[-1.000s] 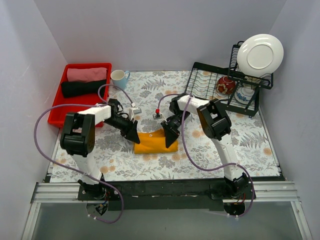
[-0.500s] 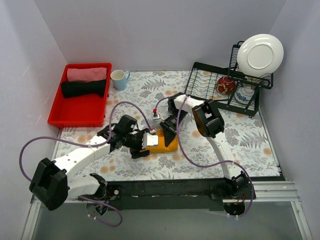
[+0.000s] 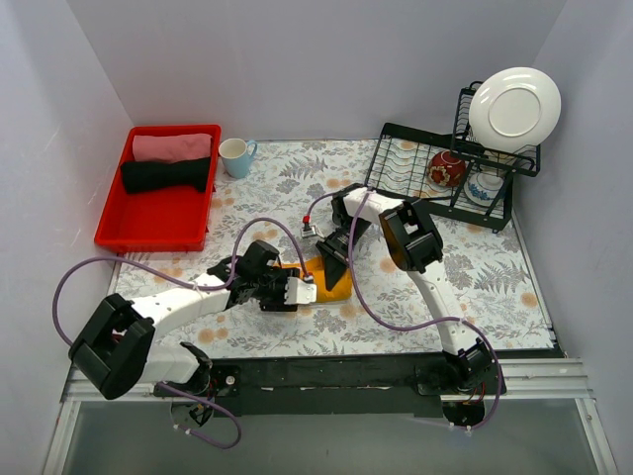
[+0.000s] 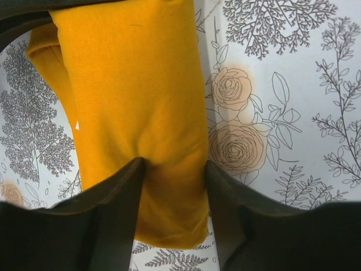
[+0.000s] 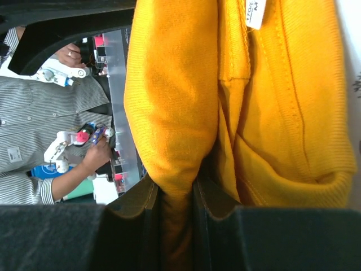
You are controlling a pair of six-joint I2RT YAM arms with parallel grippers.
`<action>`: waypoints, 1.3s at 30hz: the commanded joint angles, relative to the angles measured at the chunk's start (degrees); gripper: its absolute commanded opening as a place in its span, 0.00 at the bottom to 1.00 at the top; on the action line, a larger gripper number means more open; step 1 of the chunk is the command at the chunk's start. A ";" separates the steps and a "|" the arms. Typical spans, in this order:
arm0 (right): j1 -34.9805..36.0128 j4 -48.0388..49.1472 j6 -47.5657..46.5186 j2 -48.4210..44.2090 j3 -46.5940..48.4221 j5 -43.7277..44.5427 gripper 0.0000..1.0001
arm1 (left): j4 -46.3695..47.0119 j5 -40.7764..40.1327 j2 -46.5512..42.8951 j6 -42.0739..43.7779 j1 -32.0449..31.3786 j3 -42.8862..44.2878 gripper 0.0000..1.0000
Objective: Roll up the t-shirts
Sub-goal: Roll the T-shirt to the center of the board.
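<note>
Landmark: I'm taking the red tray (image 3: pixel 107 236) at the far-left of the floral table (image 3: pixel 485 287); every place below is vs. that tray.
T-shirt: orange-yellow t-shirt (image 3: pixel 334 285), folded to a narrow band, lies flat on the table. It is right of the tray and nearer the arm bases, well apart from it.
L gripper: left gripper (image 3: pixel 300 292) sits low on the tray-side end of the shirt. On the wrist cam its 2 fingers (image 4: pixel 121 197) straddle the folded end, cloth fills the gap and narrows there, so I read the jaws as still closing on the shirt.
R gripper: right gripper (image 3: pixel 332 261) is at the shirt's far edge, further from the tray than the L one. The wrist cam shows the jaws nearly together, pinching 1 thick fold of the orange cloth.
Shirt detail: white neck label (image 5: pixel 255 14) shows at the top of the R wrist view, beside a stitched hem.
In tray: 1 pink cloth roll (image 3: pixel 170 146) at the back, 1 black roll (image 3: pixel 166 174) just in front, touching it.
Mug: pale blue mug (image 3: pixel 235 156) stands just beside the tray's back-right corner.
Dish rack: black wire rack (image 3: pixel 376 158), far right of the tray, holds 1 white plate (image 3: pixel 514 107) upright and 1 red bowl (image 3: pixel 447 168).
Bkgd: person in a striped shirt (image 5: pixel 34 130) shows past the cloth on the R wrist cam.
</note>
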 commanded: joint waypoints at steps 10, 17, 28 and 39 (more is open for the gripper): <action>-8.28 17.73 -2.38 -24.81 -10.08 10.93 0.99 | -16.93 16.19 4.95 -8.11 3.07 4.64 0.14; -6.72 63.38 -0.26 -65.43 -52.72 23.07 0.98 | -28.26 30.52 13.55 -4.87 10.19 13.78 0.10; 12.00 77.93 -2.99 -74.54 -70.06 29.22 0.86 | -33.02 37.56 21.55 -1.88 17.75 20.29 0.10; 14.12 88.58 -5.70 -64.26 -71.47 27.65 0.87 | -34.17 37.91 24.81 0.15 20.30 21.87 0.10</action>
